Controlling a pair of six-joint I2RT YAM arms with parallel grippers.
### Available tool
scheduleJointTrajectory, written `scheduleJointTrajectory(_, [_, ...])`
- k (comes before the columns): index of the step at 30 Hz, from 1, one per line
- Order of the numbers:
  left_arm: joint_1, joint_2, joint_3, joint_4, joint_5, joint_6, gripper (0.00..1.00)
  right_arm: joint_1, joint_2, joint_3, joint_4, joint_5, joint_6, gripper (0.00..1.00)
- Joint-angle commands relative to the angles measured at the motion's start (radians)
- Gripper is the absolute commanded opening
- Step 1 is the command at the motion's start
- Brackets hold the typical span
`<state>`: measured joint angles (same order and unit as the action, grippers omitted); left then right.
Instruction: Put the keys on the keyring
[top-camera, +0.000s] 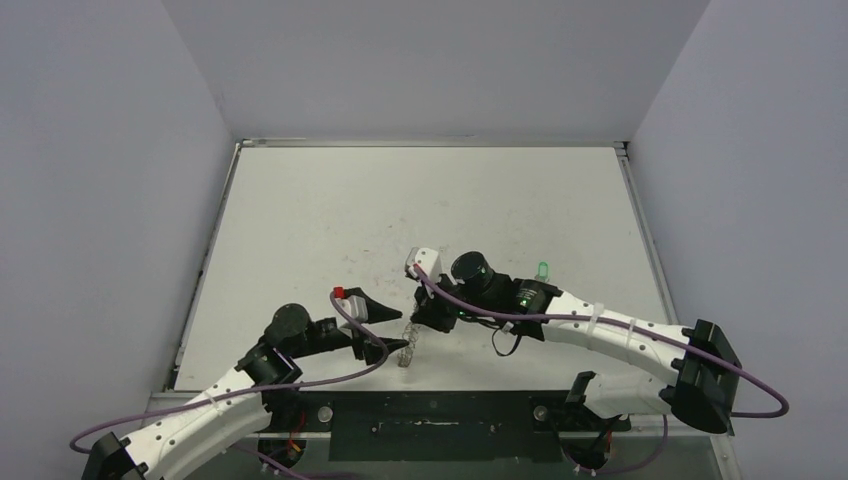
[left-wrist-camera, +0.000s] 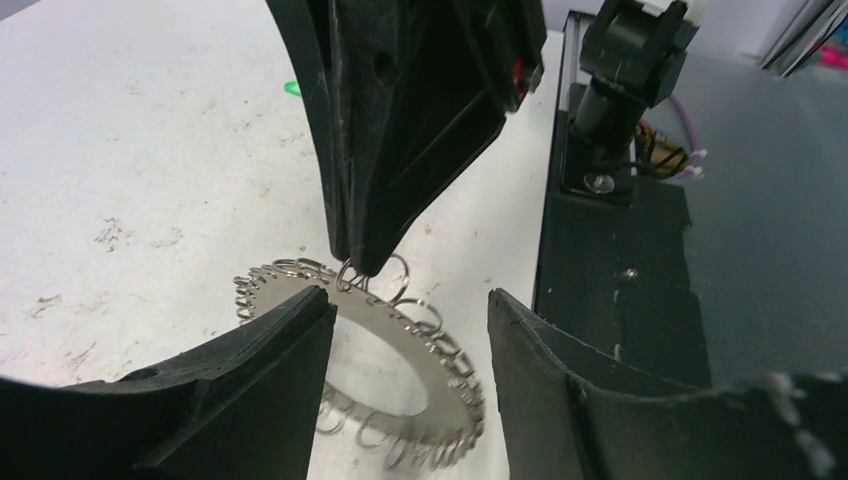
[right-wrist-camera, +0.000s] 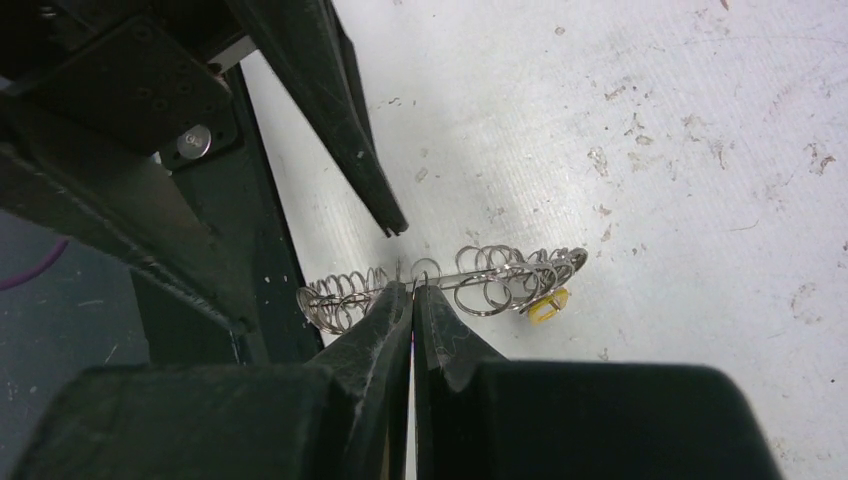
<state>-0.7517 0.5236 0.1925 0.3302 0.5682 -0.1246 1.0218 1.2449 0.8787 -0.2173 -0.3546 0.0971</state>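
Broad table (top-camera: 420, 200), open room toward far edge; work sits close to near edge. The left tool (left-wrist-camera: 408, 297) stands partly open, fingers straddling the keyring (left-wrist-camera: 445, 378), gripping nothing. The right tool (right-wrist-camera: 412, 292) is closed, pinching the keyring's looped rim. The yellow key (right-wrist-camera: 548, 308) is at the keyring's far end among the loops. The green key (top-camera: 543, 270) lies well apart on the table.

place: robotics lab | cues: bare grey enclosure walls (top-camera: 90, 200); scuffed white table (top-camera: 450, 195)

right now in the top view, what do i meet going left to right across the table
red cap on the left arm → keyring → right arm's round black joint → green key
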Motion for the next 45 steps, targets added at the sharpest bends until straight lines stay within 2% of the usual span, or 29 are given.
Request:
scheduleJointTrajectory(1, [-0.043,0.024,0.040,-0.025,-0.077,0.153,0.55,-0.004,-0.068,-0.015,0.063,-0.080,-0.065,0.00])
scheduleJointTrajectory(8, [-0.067,0.066,0.048,-0.017,-0.105,0.227,0.47,-0.004,-0.095,-0.027,0.040,-0.127,-0.112,0.00])
scheduleJointTrajectory(16, [-0.117,0.096,0.059,-0.007,-0.129,0.259,0.46,-0.006,-0.103,-0.036,0.061,-0.136,-0.114,0.00])
scheduleJointTrajectory(23, [-0.133,0.090,0.069,0.006,-0.121,0.303,0.29,-0.006,-0.113,-0.048,0.060,-0.169,-0.130,0.00])
scheduleJointTrajectory(34, [-0.157,0.145,0.085,0.057,-0.070,0.329,0.32,-0.006,-0.106,-0.040,0.069,-0.193,-0.128,0.00])
scheduleJointTrajectory(42, [-0.170,0.186,0.093,0.100,-0.077,0.333,0.21,-0.006,-0.092,-0.037,0.059,-0.199,-0.127,0.00])
scheduleJointTrajectory(45, [-0.172,0.191,0.094,0.094,-0.086,0.337,0.11,-0.005,-0.092,-0.037,0.059,-0.198,-0.128,0.00])
